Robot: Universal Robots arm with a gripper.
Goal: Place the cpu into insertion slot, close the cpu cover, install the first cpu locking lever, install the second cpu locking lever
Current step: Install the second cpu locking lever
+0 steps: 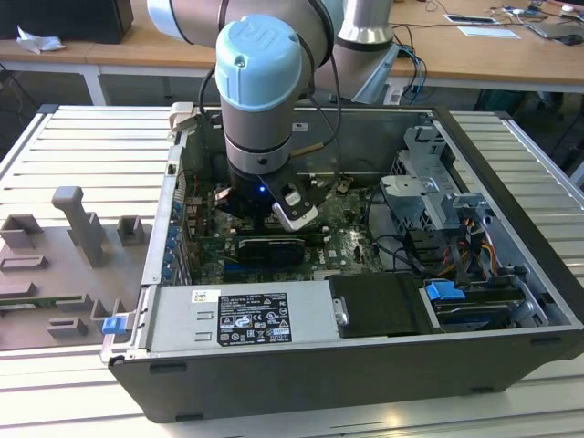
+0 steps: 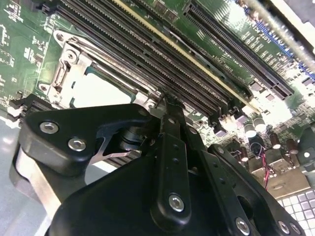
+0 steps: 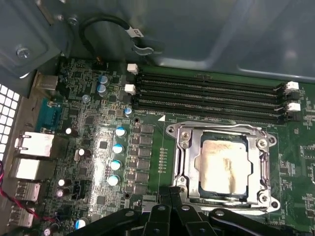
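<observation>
The cpu (image 3: 224,164) lies flat in the insertion slot (image 3: 216,136) on the green board, its pale metal top showing through the window of the cpu cover (image 3: 186,157). The cover lies down flat around it. My gripper (image 3: 171,192) is shut, its black fingertips at one corner of the socket, just outside the cover. In the second wrist view the gripper (image 2: 167,101) ends beside the cpu (image 2: 98,91) and the cover (image 2: 64,69), at the end of a thin metal lever rod (image 2: 103,51) that runs along the socket's edge. I see nothing held between the fingers.
Long black memory slots (image 3: 211,93) run beside the socket, and more slots (image 2: 197,64) lie on its other side. Capacitors (image 3: 118,147) and rear ports (image 3: 34,145) stand close by. The arm's wrist (image 1: 260,137) reaches down into the open computer case (image 1: 511,173), with its walls around it.
</observation>
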